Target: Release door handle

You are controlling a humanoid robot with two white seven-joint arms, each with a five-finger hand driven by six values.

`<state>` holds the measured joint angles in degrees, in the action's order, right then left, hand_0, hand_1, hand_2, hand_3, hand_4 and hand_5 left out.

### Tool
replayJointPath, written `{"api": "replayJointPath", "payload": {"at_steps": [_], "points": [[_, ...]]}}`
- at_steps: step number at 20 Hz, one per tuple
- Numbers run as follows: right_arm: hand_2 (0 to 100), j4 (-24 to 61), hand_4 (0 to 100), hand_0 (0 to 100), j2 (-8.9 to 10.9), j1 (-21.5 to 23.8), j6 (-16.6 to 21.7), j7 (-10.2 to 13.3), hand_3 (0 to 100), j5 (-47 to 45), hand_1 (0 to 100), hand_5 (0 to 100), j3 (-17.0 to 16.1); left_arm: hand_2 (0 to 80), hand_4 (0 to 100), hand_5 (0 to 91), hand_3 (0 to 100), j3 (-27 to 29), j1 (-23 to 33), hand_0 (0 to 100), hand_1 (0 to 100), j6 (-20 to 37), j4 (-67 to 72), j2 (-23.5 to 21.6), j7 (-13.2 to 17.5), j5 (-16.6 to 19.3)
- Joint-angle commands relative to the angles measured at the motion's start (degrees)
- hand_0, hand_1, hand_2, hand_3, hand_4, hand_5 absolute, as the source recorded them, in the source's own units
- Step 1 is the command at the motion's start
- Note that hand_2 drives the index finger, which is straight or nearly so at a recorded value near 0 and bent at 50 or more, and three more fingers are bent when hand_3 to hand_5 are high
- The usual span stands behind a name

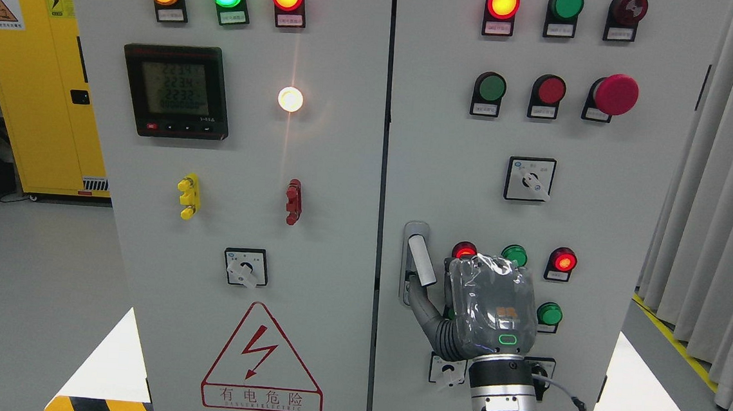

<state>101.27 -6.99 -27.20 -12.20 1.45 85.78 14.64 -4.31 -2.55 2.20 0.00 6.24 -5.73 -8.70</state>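
Nearest to you, at about five o'clock in the head view, the right hand rose from the bottom edge on its metal wrist, its back wrapped in clear plastic. One dark finger reached toward ten o'clock and touched the lower end of the door handle; you could not tell how far the other fingers had opened, since the palm faced the cabinet. By my reading, the hand sat low and to the right so it could draw away without catching the lever.

The handle, swung out of its recess, stood on the right cabinet door, near the seam. Further up, toward twelve o'clock, indicator lamps glowed. The left hand was out of view.
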Motion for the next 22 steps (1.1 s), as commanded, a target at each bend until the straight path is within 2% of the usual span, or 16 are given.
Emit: {"api": "replayJointPath", "payload": {"at_steps": [1,22], "points": [[96,0.5,100,53,0.39,0.39,0.07,-0.04,100,0.0,45,100,-0.13,0.0,0,0.0,0,0.0,0.0,12,56,-0.01,-0.7,0.0,0.02,0.0],[96,0.59,100,58,0.57,0.04,0.16,-0.04,100,0.0,46,100,-1.19,0.0,0,0.0,0,0.0,0.0,12,56,-0.01,-0.7,0.0,0.02,0.0]]}}
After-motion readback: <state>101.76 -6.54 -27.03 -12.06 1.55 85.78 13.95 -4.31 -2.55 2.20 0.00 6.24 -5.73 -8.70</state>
